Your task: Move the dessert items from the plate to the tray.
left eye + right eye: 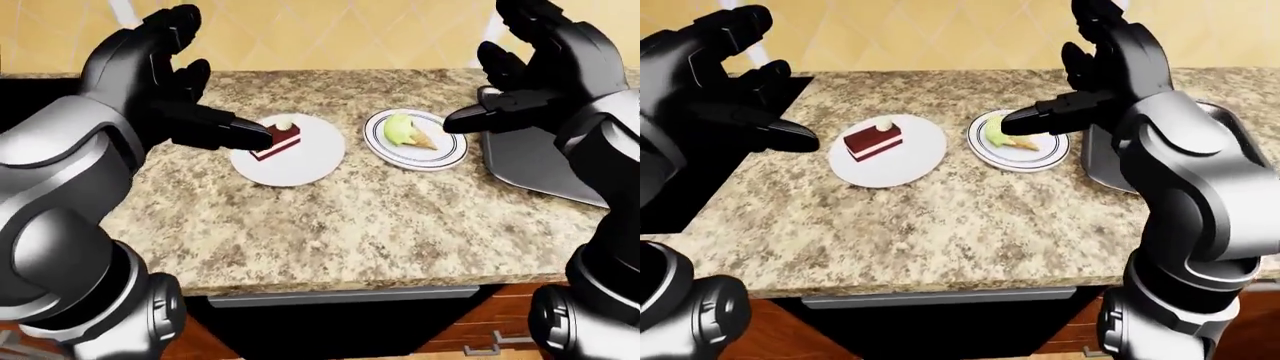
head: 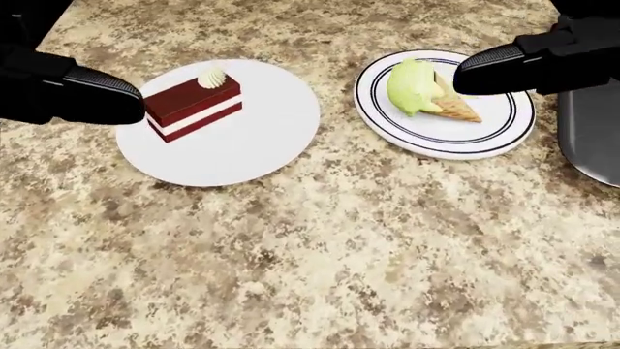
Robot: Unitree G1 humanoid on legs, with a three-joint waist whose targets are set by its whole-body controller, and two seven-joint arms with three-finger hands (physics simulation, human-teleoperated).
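Speckled granite counter (image 2: 320, 247) holds 2 plates; the grey metal tray (image 1: 540, 161) lies right. My right hand (image 1: 1110, 67), fingers spread, hovers over the green ice-cream cone (image 2: 427, 91); my left hand (image 1: 165, 82), also empty, nears the red layered cake slice (image 2: 191, 107). I'd lower gently, pinching low.

Counter: I see speckled granite countertop (image 2: 320, 254) filling my head view.
Left plate: plain white plate (image 2: 262, 138) carrying a red layered cake slice (image 2: 192, 107) with a cream dollop.
Right plate: striped-rim plate (image 2: 494, 134) holding a green ice-cream cone (image 2: 427, 91) on its side.
Tray: grey tray (image 2: 591, 138) at the right edge.
My left hand (image 2: 67, 91): dark fingertip touching or just beside the cake.
My right hand (image 2: 538, 62): fingertip over the cone.
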